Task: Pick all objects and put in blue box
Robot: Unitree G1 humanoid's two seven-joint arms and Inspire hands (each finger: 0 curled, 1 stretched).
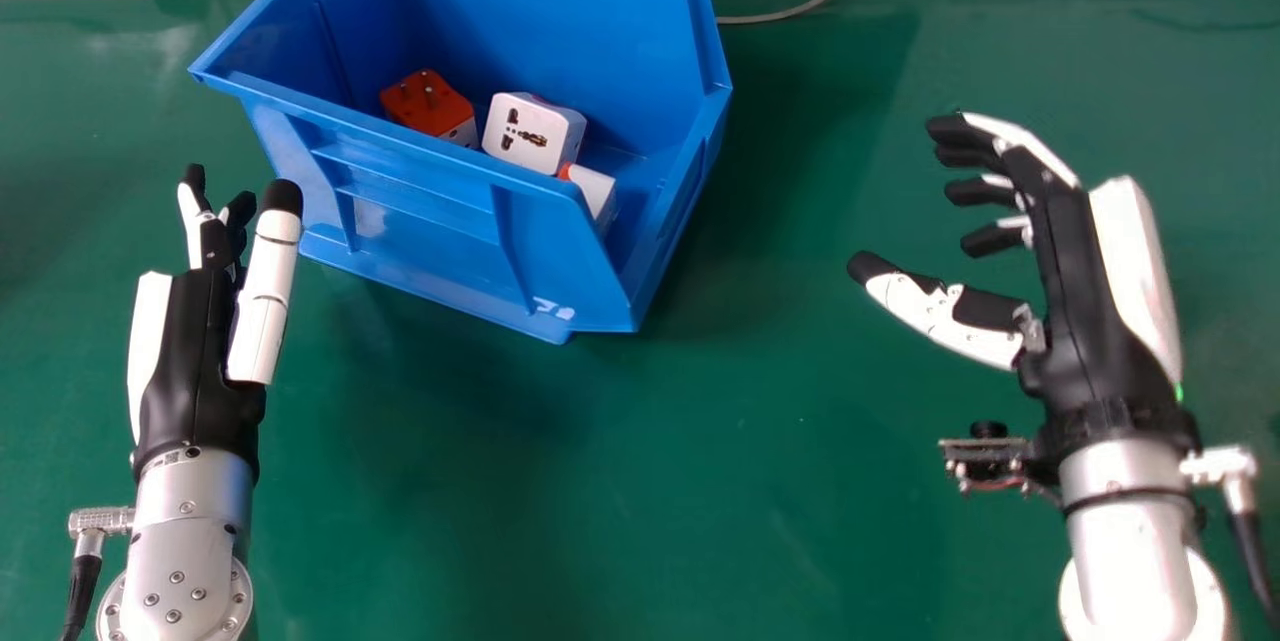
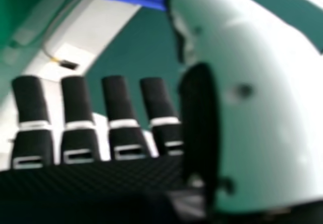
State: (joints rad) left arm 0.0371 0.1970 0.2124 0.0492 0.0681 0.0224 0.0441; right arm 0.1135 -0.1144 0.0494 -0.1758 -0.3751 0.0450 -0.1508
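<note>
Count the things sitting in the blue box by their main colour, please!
Mostly orange: 1, the plug adapter with pins
Mostly white: 2, the socket adapter and the block with an orange bit
Total: 3 visible in the blue box

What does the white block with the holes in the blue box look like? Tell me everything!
The white block looks like a plastic plug adapter: chunky, with rounded corners and dark slots and little holes on its face. It sits tilted inside the blue box, between an orange-red adapter and a smaller white piece. No hand touches it.
</note>
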